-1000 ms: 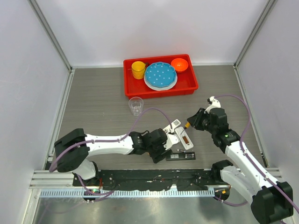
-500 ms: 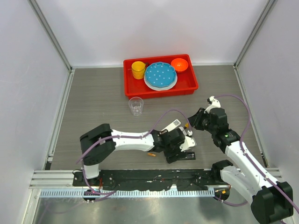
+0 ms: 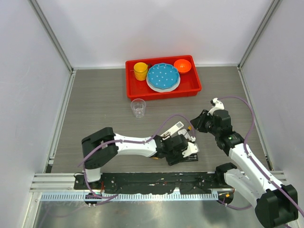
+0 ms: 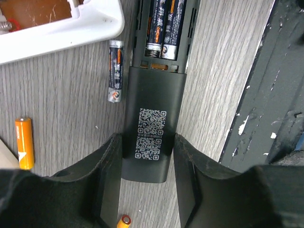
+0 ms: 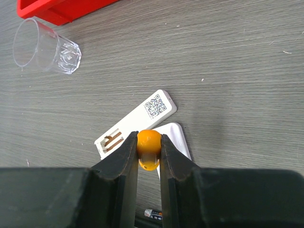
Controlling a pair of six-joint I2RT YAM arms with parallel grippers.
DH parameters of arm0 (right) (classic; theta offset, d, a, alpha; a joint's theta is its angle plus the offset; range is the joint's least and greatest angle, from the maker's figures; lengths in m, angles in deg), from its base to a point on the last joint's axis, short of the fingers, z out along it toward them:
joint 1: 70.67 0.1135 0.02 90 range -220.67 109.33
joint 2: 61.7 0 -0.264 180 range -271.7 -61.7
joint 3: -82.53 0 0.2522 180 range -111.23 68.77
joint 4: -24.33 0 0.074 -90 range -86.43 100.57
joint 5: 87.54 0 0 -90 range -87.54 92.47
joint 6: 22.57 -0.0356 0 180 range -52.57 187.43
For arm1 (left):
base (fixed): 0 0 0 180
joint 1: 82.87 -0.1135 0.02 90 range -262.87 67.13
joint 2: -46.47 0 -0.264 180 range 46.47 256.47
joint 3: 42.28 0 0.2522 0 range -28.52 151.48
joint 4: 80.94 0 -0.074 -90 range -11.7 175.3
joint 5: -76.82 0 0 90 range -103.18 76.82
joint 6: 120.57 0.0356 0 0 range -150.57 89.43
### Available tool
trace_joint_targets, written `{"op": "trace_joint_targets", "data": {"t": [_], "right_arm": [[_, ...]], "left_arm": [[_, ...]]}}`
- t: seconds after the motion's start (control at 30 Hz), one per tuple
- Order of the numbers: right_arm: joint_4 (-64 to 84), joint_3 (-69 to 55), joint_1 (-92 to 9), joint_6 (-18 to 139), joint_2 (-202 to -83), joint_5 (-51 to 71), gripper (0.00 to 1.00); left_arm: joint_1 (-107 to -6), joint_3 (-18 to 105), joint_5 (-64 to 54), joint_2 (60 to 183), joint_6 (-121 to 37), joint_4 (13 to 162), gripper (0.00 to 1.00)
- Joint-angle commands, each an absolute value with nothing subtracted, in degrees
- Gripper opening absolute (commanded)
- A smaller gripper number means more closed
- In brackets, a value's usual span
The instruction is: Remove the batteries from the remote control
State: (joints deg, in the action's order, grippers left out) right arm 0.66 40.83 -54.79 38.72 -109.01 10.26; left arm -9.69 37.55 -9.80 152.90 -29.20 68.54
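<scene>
Left gripper (image 4: 148, 156) straddles the near end of the black remote (image 4: 151, 109), its fingers close against both sides; whether they squeeze it I cannot tell. Just past the fingertips, two batteries (image 4: 164, 23) sit in its open bay, with a loose dark battery (image 4: 115, 70) to the left. Right gripper (image 5: 149, 147) pinches the screwdriver (image 5: 149, 140) by its handle, the white remote (image 5: 142, 116) lying beyond.
</scene>
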Motion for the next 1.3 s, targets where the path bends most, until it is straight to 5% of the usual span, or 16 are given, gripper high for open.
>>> {"op": "trace_joint_targets", "data": {"t": [0.0, 0.47, 0.8, 1.27], "right_arm": [[3.01, 40.65, -55.11, 39.57, -108.99, 10.11, 0.01], [3.8, 41.18, -55.11, 39.04, -108.9, 10.99, 0.01], [2.05, 41.26, -55.02, 38.86, -107.32, 11.61, 0.01], [1.25, 41.0, -55.11, 39.48, -107.05, 10.11, 0.01]], "left_arm": [[-9.4, 33.36, -14.58, 149.31, -30.3, 66.05, 0.29], [-10.63, 28.26, -19.16, 145.17, -34.35, 63.5, 0.27], [-11.68, 32.48, -16.44, 146.4, -32.07, 66.39, 0.67], [-13.18, 40.04, -2.99, 156.24, -27.75, 67.54, 0.6]]}}
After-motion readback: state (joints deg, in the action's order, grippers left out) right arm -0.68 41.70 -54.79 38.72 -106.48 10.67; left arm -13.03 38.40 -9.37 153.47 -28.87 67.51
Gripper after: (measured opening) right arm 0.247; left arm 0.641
